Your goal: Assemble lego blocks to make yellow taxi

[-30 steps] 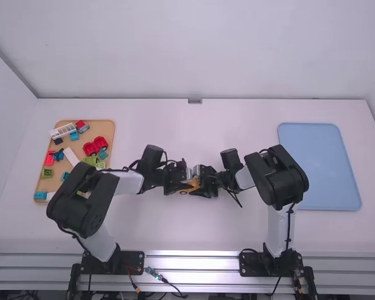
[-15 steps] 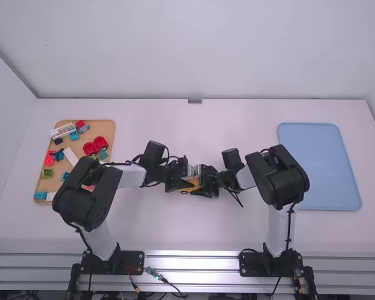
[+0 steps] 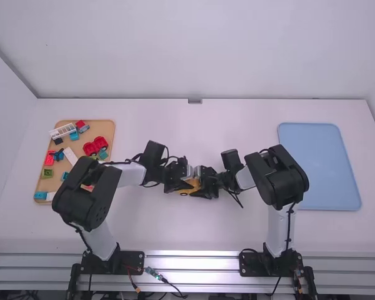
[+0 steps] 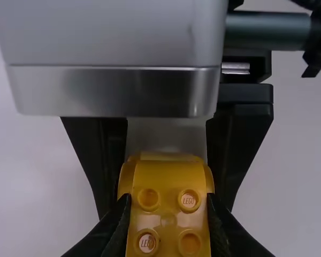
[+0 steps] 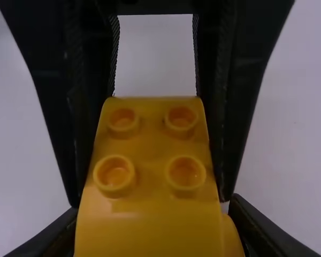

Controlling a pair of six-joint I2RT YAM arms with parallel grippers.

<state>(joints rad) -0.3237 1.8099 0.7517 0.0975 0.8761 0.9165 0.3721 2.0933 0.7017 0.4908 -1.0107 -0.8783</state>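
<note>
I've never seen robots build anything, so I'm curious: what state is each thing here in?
Left gripper: closed on the yellow piece.
Right gripper: closed on the yellow piece too.
Yellow piece: clamped by both grippers, studs uncovered.
Tan tray: flat on the table, holding blocks.
White ladder-like piece: resting on the tan tray.
Blue tray: flat on the table.

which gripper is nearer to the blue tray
Right. The right gripper is at the yellow block's side facing the blue tray; the left gripper is at its opposite side, farther from the tray.
</note>
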